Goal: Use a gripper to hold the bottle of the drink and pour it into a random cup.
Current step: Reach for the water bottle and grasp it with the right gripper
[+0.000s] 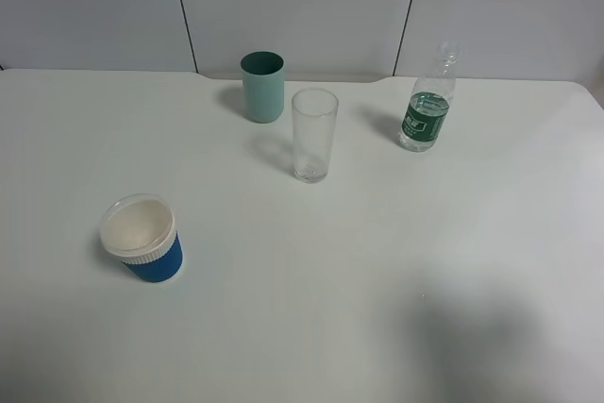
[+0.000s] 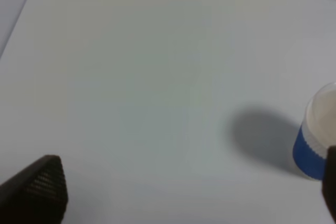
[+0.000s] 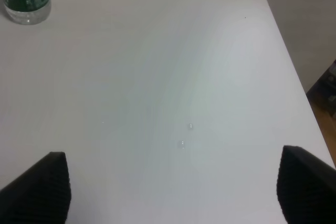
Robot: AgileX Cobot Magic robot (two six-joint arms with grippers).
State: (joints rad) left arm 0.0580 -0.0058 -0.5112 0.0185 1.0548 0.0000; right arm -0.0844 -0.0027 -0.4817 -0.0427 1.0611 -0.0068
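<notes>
Clear thin plastic, small and narrow-necked, with a dark green label band: bottle of the drink (image 1: 427, 110), upright near the far edge of the white desk (image 1: 377, 280), toward the far right corner, touching nothing.

Likely light and soft-walled (prone to denting under a hard squeeze), smooth and probably a little slippery. Easy to tip if nudged high on the neck. Best taken across the body at the label band, the straightest and widest part, rather than at the tapering neck. Firm but not crushing, so as not to squirt the drink out when tilted. Level of the liquid hard to judge. Capped or not: cannot tell, top too blurred.

White printing and a small emblem on the green band, too small to read. No brand made out.

Nearest neighbour: tall clear drinking glass (image 1: 314, 134), empty by the look of it, toward the middle of the far edge. Just beyond it, not touching, teal round tumbler (image 1: 262, 87). Well apart, toward the near left corner, blue paper cup with white rim (image 1: 142, 238).

Right gripper (image 3: 173, 192) well short of the bottle, black jaws spread wide over bare desk, nothing between them. Left gripper (image 2: 184, 192) likewise spread and empty, near the blue cup.
</notes>
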